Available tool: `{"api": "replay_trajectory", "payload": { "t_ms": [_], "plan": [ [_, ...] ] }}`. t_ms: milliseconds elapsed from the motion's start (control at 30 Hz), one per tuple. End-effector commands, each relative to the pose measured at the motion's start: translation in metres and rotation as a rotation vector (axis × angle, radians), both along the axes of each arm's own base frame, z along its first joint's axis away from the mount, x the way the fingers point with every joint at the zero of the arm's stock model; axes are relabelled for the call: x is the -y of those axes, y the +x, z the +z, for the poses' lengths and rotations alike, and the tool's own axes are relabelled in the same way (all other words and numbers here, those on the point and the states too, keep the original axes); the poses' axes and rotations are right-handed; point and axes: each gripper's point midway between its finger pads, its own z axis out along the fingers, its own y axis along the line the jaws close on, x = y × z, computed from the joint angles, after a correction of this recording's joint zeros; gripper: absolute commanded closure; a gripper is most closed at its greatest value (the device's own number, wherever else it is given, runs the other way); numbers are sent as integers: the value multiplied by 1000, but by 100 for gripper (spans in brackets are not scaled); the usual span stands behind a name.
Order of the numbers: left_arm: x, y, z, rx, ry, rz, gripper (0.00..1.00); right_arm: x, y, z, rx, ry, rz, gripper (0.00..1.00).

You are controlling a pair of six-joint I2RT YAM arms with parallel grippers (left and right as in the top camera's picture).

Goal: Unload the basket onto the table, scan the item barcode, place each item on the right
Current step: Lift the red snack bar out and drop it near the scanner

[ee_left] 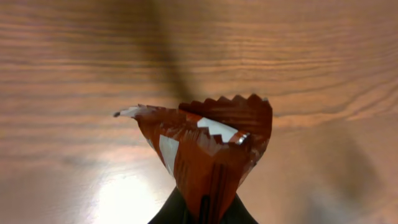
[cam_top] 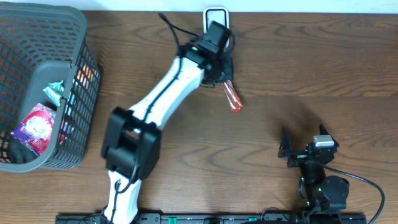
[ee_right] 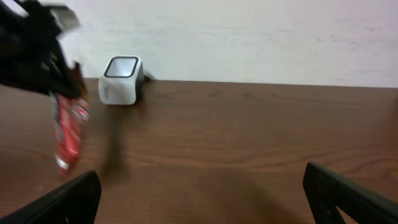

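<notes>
My left gripper (cam_top: 222, 73) is shut on a red snack packet (cam_top: 232, 97), which hangs above the table near the white barcode scanner (cam_top: 215, 15) at the far edge. In the left wrist view the packet (ee_left: 211, 149) fills the lower middle, its zigzag edge up, pinched between the dark fingers at the bottom. From the right wrist view the packet (ee_right: 69, 127) dangles at the left under the blurred left arm, with the scanner (ee_right: 120, 79) behind it by the wall. My right gripper (cam_top: 301, 149) rests open near the front right with nothing between its fingers (ee_right: 348, 199).
A grey plastic basket (cam_top: 78, 37) stands at the far left with several packaged items inside, among them a purple packet (cam_top: 36, 127). A black cable runs along the left arm.
</notes>
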Motion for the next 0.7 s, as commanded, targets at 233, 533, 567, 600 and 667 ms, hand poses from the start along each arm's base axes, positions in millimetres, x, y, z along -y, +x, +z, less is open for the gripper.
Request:
{"api": "replay_trajectory", "payload": {
  "t_ms": [233,533,567,600,667],
  "plan": [
    [52,17,19,202,-61,-108,30,3,0,0,-1,13,-13,1],
    [-31,37,146,401,-117,8,28,3,0,0,-1,13,-13,1],
    [-48,37,163,423,-122,37,28,3,0,0,-1,13,-13,1],
    [-70,38,180,447,-124,75,27,3,0,0,-1,13,-13,1],
    [-116,37,209,488,-117,159,21,3,0,0,-1,13,-13,1]
  ]
}}
